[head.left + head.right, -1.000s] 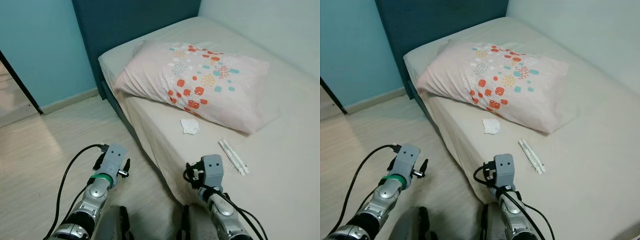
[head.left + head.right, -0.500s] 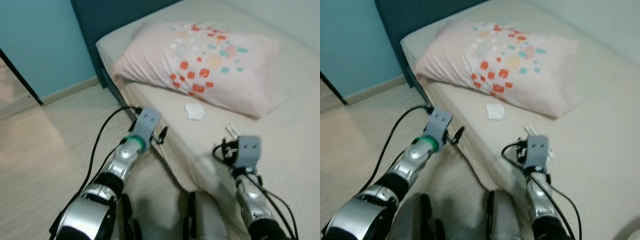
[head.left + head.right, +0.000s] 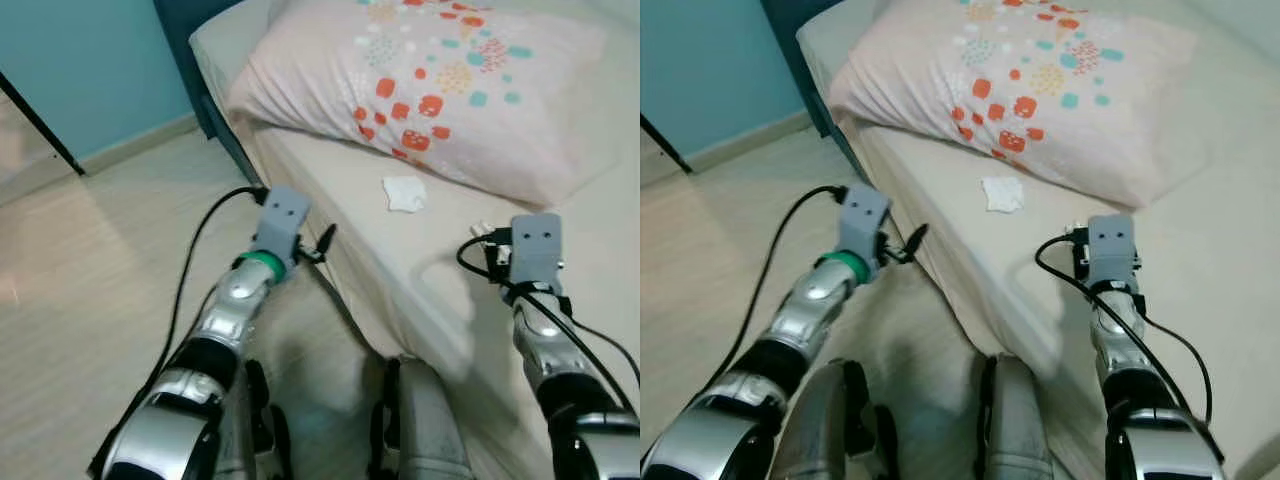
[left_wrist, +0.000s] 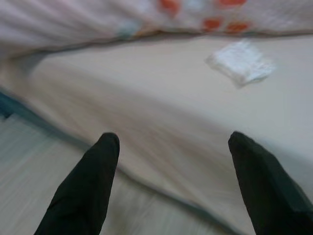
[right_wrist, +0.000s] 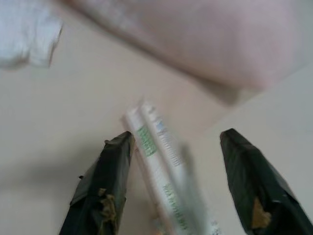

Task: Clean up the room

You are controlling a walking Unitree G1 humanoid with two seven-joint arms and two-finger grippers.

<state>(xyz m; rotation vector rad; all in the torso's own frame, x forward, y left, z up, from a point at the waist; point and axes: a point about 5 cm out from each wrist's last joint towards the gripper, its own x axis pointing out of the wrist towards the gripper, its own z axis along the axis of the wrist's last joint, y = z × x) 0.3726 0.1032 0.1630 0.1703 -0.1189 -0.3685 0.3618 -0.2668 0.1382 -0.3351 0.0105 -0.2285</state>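
Observation:
A crumpled white tissue (image 3: pixel 405 193) lies on the beige bed sheet (image 3: pixel 340 190) just below a pink pillow (image 3: pixel 450 80) with coloured dots. Beside it lie two long white packets (image 5: pixel 164 171) with green print. My right gripper (image 5: pixel 177 136) hovers open directly over these packets, one finger on each side, not touching. Its wrist block (image 3: pixel 535 245) hides the packets from the head camera. My left gripper (image 3: pixel 324 240) is open at the bed's side edge, pointing toward the tissue (image 4: pixel 240 62), with nothing between its fingers.
The bed's dark blue frame (image 3: pixel 215 120) runs along the pale wood floor (image 3: pixel 90 260) on the left. A teal wall (image 3: pixel 80 70) stands behind. My two legs (image 3: pixel 400 430) show at the bottom.
The camera has tipped down and closer to the bed. Both arms have reached forward: the right one now over the packets, the left one to the bed edge.

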